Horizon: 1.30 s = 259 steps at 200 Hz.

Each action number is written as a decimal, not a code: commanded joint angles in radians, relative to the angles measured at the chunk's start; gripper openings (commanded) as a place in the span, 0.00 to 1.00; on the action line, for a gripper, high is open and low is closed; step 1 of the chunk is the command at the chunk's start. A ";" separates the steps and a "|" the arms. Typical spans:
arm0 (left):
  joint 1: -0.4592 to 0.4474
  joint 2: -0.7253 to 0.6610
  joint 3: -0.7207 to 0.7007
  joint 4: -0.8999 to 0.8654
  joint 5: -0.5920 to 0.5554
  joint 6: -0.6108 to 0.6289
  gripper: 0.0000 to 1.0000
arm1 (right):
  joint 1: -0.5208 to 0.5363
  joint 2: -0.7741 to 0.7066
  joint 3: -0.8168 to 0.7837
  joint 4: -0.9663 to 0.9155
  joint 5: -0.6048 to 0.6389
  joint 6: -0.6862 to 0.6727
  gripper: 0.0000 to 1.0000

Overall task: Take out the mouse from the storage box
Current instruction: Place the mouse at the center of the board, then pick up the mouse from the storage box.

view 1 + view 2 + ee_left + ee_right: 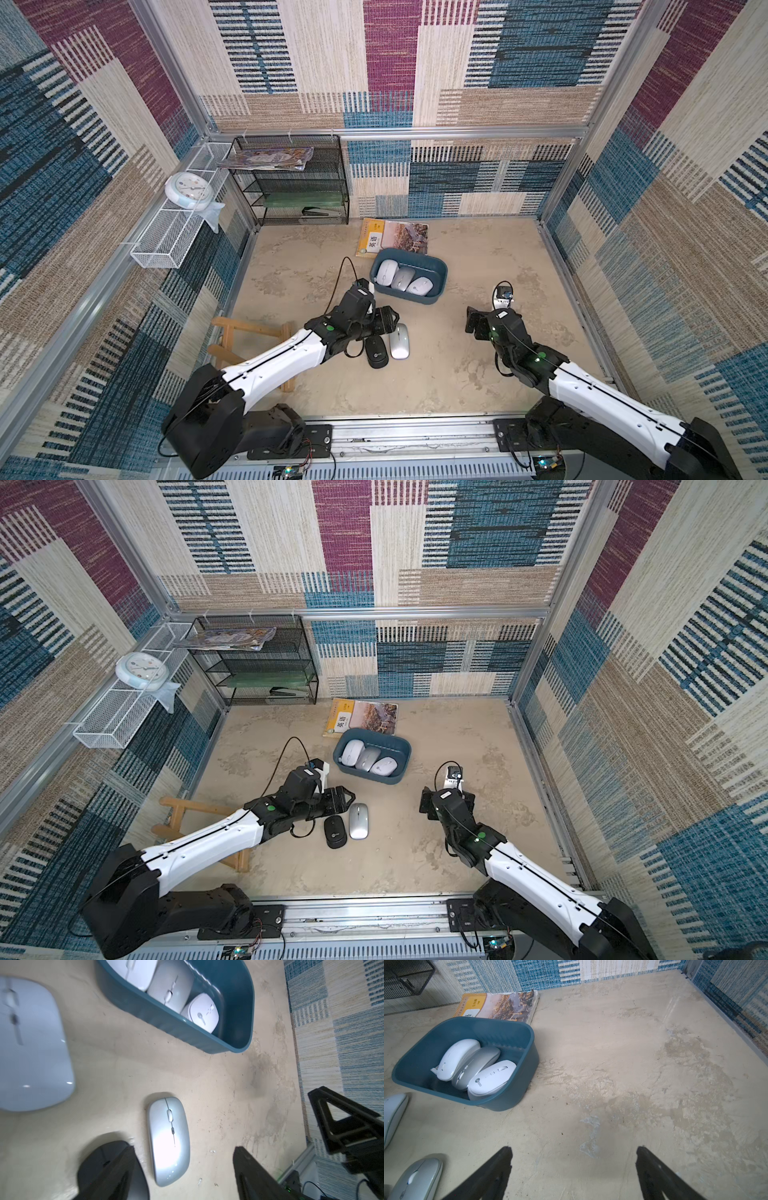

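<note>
In a top view, you see the storage box [415, 299] holding three mice [403, 280]; a silver mouse [400, 341] lies out on the table [457, 374] beside a black mouse [377, 352]. Left wrist: your left gripper [184, 1148] is unclenched, well above the table near the silver mouse, apparently without touching. Right wrist: right gripper [574, 1147] spread wide above the table.

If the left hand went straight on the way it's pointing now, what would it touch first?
Probably the silver mouse, which appears right between the open fingers of the left hand in the wrist view. The black mouse sits just beside that line. Depth is unclear, so it's a guess.
</note>
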 commanded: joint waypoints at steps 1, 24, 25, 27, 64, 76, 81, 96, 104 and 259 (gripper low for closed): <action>0.015 -0.096 0.000 -0.173 -0.212 0.113 0.84 | 0.001 0.072 0.111 -0.055 -0.013 -0.028 0.96; 0.015 -0.241 -0.073 -0.166 -0.337 0.101 0.87 | 0.001 0.213 0.273 -0.121 -0.015 -0.045 0.97; 0.016 -0.247 -0.076 -0.166 -0.342 0.101 0.88 | 0.001 0.219 0.277 -0.125 -0.015 -0.047 0.97; 0.017 -0.259 -0.083 -0.164 -0.354 0.102 0.88 | 0.001 0.233 0.293 -0.131 -0.016 -0.046 0.97; 0.019 -0.494 -0.201 -0.164 -0.568 0.138 0.93 | 0.001 0.509 0.564 -0.250 -0.132 -0.106 0.97; 0.020 -0.563 -0.267 -0.113 -0.577 0.148 0.96 | 0.001 0.608 0.675 -0.318 -0.183 -0.129 0.96; 0.022 -0.586 -0.291 -0.084 -0.569 0.163 0.97 | 0.001 0.651 0.727 -0.356 -0.198 -0.133 0.96; 0.023 -0.618 -0.324 -0.046 -0.560 0.184 0.99 | 0.001 0.783 0.889 -0.477 -0.228 -0.150 0.96; 0.024 -0.615 -0.325 -0.042 -0.561 0.191 0.99 | 0.001 0.847 0.959 -0.520 -0.231 -0.156 0.95; 0.028 -0.590 -0.300 -0.050 -0.573 0.190 0.99 | -0.018 1.323 1.350 -0.776 -0.314 -0.088 0.82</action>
